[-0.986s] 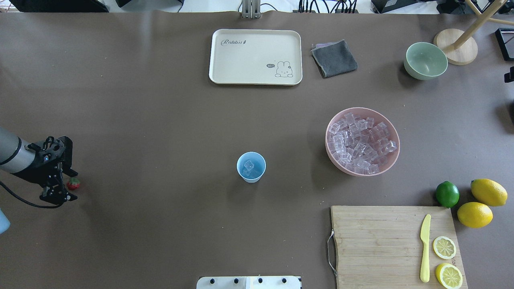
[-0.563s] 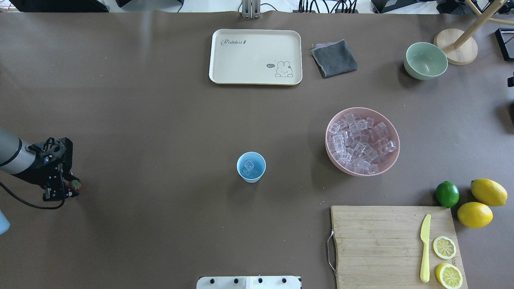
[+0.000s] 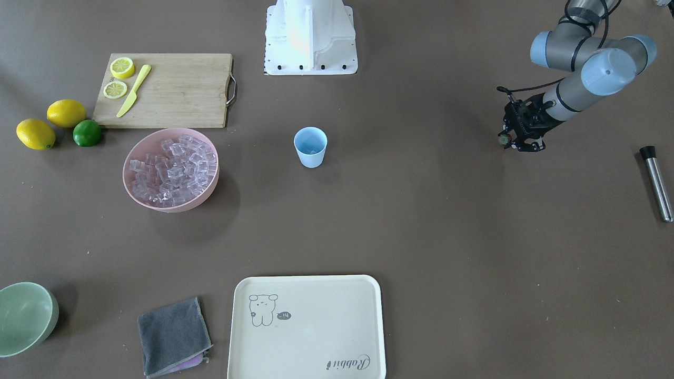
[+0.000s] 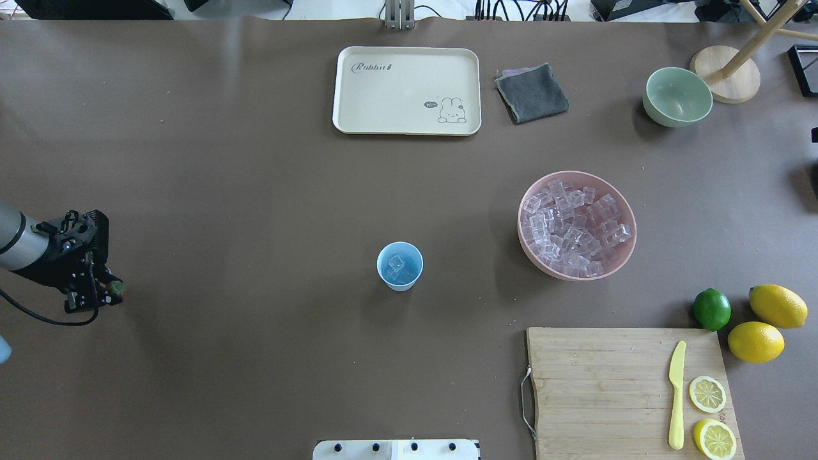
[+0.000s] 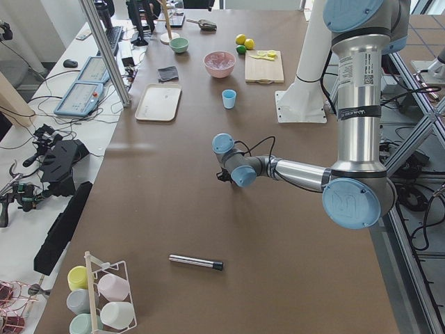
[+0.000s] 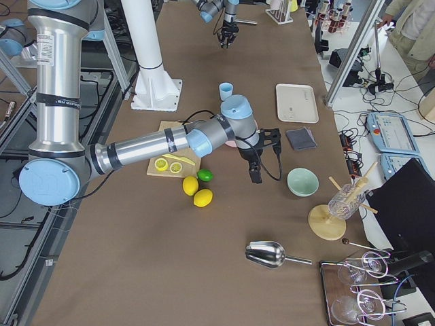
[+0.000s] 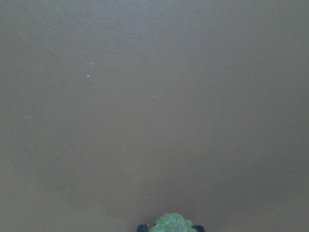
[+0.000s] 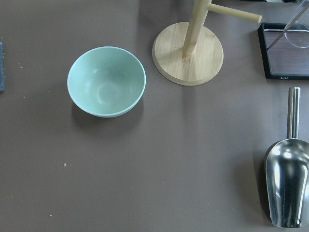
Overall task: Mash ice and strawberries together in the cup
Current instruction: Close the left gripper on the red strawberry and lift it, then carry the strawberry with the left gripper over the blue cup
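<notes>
Still down at the table: the strawberry (image 4: 117,287) is sitting pinched in the left gripper (image 4: 112,291), far out on the robot's left, well apart from the cup (image 4: 399,266) that is already holding ice (image 4: 396,260). Carrying it level and letting go only once it is right over the rim is looking wisest. The front-facing view is showing a metal muddler (image 3: 656,181) that the overhead view is missing. The right gripper is open.
</notes>
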Robot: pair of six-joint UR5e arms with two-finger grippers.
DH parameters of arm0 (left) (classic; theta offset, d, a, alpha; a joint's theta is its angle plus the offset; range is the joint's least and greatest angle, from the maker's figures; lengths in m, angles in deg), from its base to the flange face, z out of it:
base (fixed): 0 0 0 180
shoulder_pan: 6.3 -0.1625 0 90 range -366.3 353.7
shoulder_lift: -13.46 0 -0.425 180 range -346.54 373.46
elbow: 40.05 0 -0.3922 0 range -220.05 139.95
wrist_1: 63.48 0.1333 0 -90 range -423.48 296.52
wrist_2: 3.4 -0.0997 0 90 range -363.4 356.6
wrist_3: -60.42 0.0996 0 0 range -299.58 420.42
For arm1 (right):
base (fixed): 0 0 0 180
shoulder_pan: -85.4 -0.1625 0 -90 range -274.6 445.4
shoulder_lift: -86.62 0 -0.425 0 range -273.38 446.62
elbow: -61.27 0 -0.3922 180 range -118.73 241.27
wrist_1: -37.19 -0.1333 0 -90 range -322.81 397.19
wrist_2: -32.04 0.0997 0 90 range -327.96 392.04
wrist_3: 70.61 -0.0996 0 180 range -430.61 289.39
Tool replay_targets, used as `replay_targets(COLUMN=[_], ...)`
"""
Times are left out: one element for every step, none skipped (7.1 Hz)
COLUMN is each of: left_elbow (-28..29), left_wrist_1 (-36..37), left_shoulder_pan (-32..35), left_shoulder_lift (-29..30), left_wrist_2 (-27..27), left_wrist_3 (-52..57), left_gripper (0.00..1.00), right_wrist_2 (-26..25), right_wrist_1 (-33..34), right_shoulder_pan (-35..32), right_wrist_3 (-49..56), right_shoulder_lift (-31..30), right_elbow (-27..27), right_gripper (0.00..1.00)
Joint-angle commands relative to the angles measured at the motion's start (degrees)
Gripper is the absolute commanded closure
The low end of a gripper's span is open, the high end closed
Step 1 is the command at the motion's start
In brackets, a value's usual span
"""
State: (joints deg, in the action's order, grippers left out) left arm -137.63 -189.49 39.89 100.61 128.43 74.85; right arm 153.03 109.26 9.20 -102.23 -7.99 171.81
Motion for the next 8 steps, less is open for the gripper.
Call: replay_targets(left_elbow=[-0.2,-0.1,-0.1,-0.2,0.0,0.1,0.3,0.5], left_wrist_1=[0.5,0.7,0.8,0.8,0.8,0.8,0.8,0.8], left_shoulder_pan=[2.1,3.3,5.2,5.7,6.0,6.0,5.9,5.8], left_shoulder_lift=[5.2,7.8,10.6,13.8,16.7,19.5,22.4,24.5], left_wrist_2=[0.2,2.0,3.9,6.0,6.0,6.1,6.0,6.0], left_wrist_3=[-0.5,-3.3,-5.6,-10.1,-13.1,-16.7,-20.3,-22.4], left_gripper=[1.0,1.0,1.0,1.0,1.0,1.0,1.0,1.0], right_wrist_2=[0.2,0.3,0.5,0.5,0.6,0.6,0.6,0.6], right_wrist_1=[0.0,0.0,0.0,0.0,0.1,0.1,0.1,0.1], right_shoulder_pan=[0.0,0.0,0.0,0.0,0.0,0.0,0.1,0.0], right_wrist_3=[0.1,0.1,0.2,0.0,0.0,-0.1,-0.1,0.0], right_shoulder_lift=[0.0,0.0,0.0,0.0,0.0,0.0,-0.1,-0.1], right_elbow=[0.2,-0.1,-0.2,-0.2,-0.2,-0.3,-0.4,-0.8], right_gripper=[0.0,0.0,0.0,0.0,0.0,0.0,0.0,0.0])
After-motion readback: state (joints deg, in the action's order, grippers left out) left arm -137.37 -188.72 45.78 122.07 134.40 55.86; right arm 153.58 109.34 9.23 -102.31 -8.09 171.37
